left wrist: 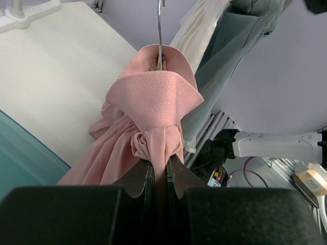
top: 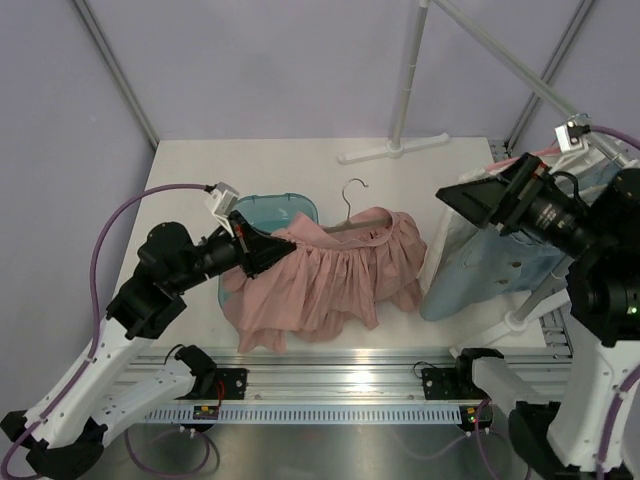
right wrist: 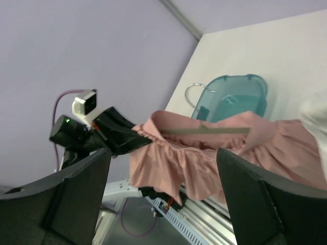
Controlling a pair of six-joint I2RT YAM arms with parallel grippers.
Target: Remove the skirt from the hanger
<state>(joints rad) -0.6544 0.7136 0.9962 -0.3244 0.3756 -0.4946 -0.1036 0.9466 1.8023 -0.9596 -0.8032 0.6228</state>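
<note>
The left tool (left wrist: 159,167) clamps the skirt (top: 330,280) at its left end, hanger (top: 347,226) lying left-right, hook (top: 353,189) pointing away; right tool (right wrist: 162,153) spread.

Skirt (top: 330,275) on hanger (right wrist: 207,131), tub (top: 275,208) behind (partly covered), other garment (top: 490,265) right.

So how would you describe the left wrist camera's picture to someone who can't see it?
The left hand pinches a bunched fold of the pink skirt between its dark fingers. Its waistband drapes over a hanger whose wire hook rises out of frame, white table at left.
</note>
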